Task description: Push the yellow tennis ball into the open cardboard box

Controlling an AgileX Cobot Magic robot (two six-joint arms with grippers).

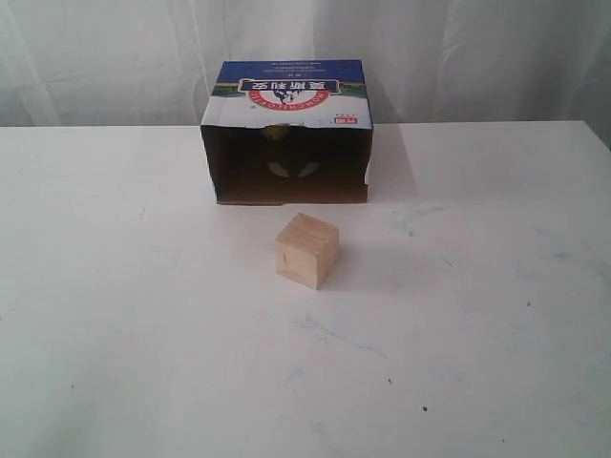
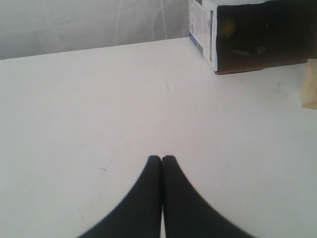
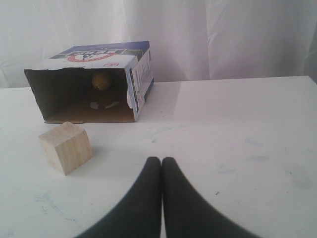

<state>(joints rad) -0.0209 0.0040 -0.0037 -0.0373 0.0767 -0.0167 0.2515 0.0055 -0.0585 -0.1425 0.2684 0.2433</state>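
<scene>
Claws come nearest: the left claw (image 2: 161, 157) and the right claw (image 3: 161, 159) each have their fingers pressed together, holding nothing, over the worktop (image 1: 143, 363). Farther out stands a wooden block (image 1: 307, 250). Behind it the cardboard box (image 1: 286, 95) lies on its side, mouth facing the block, long side running across the exterior view. The tennis ball (image 3: 101, 80) sits deep inside, near the back. The push looks done, so any pulling away should avoid nudging the box.
</scene>
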